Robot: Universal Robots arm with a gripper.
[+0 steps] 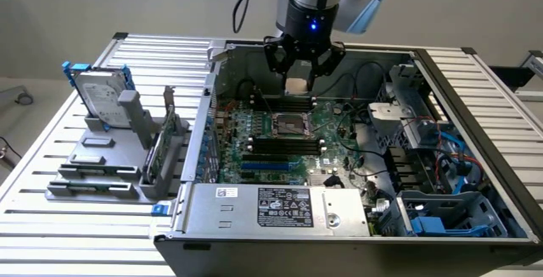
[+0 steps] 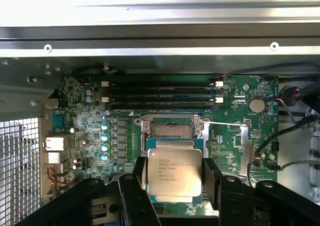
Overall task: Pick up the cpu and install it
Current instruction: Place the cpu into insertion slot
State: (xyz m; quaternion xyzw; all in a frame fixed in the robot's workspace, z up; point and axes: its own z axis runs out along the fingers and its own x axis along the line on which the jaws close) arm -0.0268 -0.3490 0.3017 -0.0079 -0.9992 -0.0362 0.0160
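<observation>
Currently, entry by entry, for your check:

1. Pincer (image 1: 299, 81): clenched on the cpu (image 2: 174, 172), taken by two opposite edges between the black fingers (image 2: 132, 196), with the printed metal top facing the wrist.
2. Cpu, place: aloft over the socket (image 2: 171, 130), apart from it and not yet seated. In the wrist view it overlaps one edge of the socket frame rather than sitting centred on it.
3. Socket: lies open amid the green motherboard (image 2: 90, 131), its contact field bare.
4. Memory slots (image 2: 160, 93): just beside the socket.
5. Hard drive (image 1: 100, 99): well apart from the socket, outside the case.

Step in hand, by judgement: the pick is done and you are on the carry to the socket. Seating would call for the chip to be centred on the frame, square to it and level, and for a gentle descent, since the contacts look easily bent.

Hard to make out: the chip's underside, any corner mark on chip or frame, the socket edge behind the chip, and how high the chip hangs above the socket.
</observation>
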